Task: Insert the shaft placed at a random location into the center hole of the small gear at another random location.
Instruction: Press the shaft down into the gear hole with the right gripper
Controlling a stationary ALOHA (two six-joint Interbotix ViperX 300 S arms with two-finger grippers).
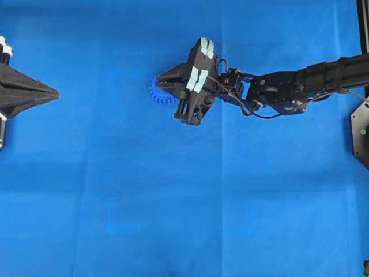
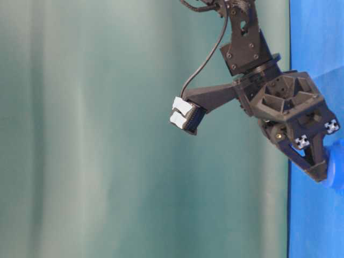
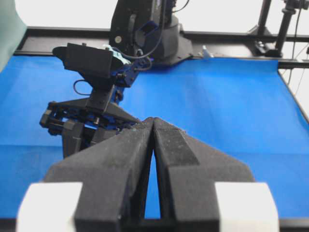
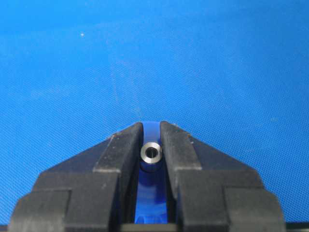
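Now, far on the left of the overhead view, the left gripper [image 1: 55, 92] sat parked at the table's edge, its jaws pressed together on nothing, well apart from the action. Moving right, the small gear [image 1: 157, 92] showed only its toothed rim, the rest covered by the right gripper [image 1: 163, 81], which hung over it with its tips over the gear's middle.

From the right wrist camera, the picture was plainer: the right gripper's fingers [image 4: 123, 145] were clenched on the shaft [image 4: 151, 153], whose shiny round end faced the lens, and blue plastic of the gear lay directly behind it between the jaws. The center hole itself was hidden, so whether the pin had already entered could not be told.

By my reading, this was the insertion step itself, pin held over the hub. The next move called for a fine alignment and a gentle push straight along the pin's axis, then letting go only once it stood seated; any sideways drift could shove the light gear across the cloth.
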